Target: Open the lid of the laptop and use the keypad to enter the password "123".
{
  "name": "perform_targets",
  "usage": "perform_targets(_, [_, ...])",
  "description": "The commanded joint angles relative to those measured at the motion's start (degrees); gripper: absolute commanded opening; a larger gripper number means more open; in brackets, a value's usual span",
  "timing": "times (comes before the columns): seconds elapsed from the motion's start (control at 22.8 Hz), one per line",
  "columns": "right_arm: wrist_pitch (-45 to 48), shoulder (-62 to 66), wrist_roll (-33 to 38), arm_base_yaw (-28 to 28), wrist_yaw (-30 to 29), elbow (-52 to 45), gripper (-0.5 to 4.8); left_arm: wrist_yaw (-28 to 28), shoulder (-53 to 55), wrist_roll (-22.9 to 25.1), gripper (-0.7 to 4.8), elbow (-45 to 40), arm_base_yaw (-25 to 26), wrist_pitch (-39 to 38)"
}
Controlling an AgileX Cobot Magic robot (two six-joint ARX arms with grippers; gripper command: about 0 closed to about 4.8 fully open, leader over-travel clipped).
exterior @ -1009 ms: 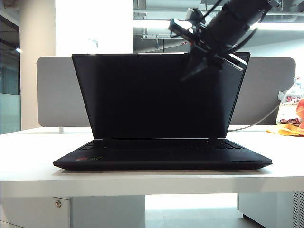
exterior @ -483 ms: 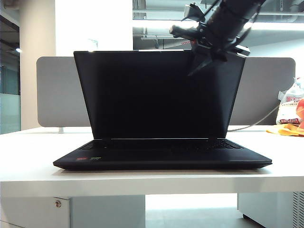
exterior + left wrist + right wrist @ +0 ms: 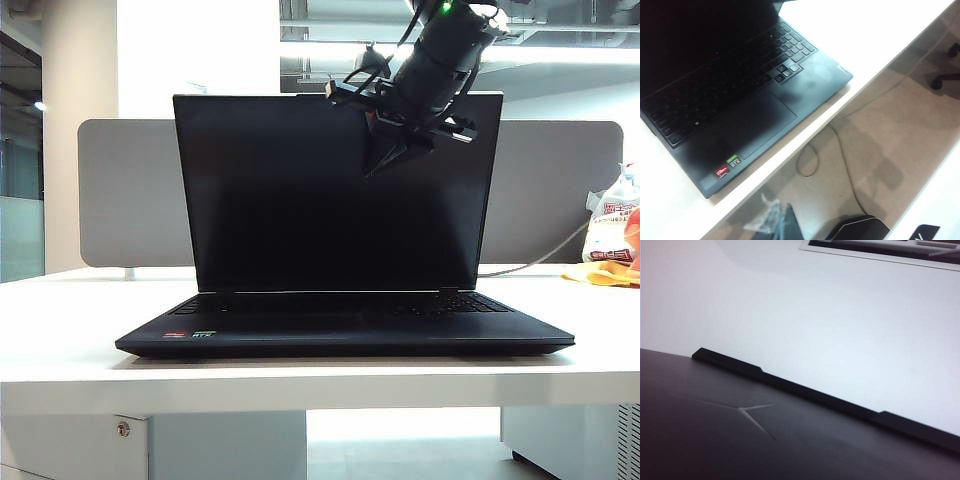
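Jaws together on my right gripper (image 3: 385,150), up at the lid's (image 3: 330,195) top right.
Laptop (image 3: 345,325) stands open on the white table (image 3: 60,350); my left gripper never shows, so I cannot tell its jaws.

Office — grey desk divider (image 3: 120,190)
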Motion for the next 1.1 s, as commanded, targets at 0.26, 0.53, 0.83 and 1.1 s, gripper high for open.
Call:
perform_targets(0.26, [2.43, 3.65, -0.44, -4.04, 1.31, 9.55, -0.09, -0.92, -0.09, 0.09, -0.04, 0.33, 0.02, 2.14])
perform_targets(0.53, [2.51, 5.66, -1.01, -4.57, 1.07, 12.35, -0.09, -0.92, -0.09, 0.07, -0.04, 0.33, 0.02, 2.67])
perform_targets(0.83, [0.55, 7.3, -1.01, -4.57, -0.04, 14.32, -0.09, -0.94, -0.09, 0.09, -0.04, 0.33, 0.04, 2.69])
perform_targets(1.1, [-14.29, 4.96, -2.86, -4.37, -6.43, 14.29, -0.09, -3.5, -0.09, 1.36, -0.04, 0.33, 0.04, 3.43])
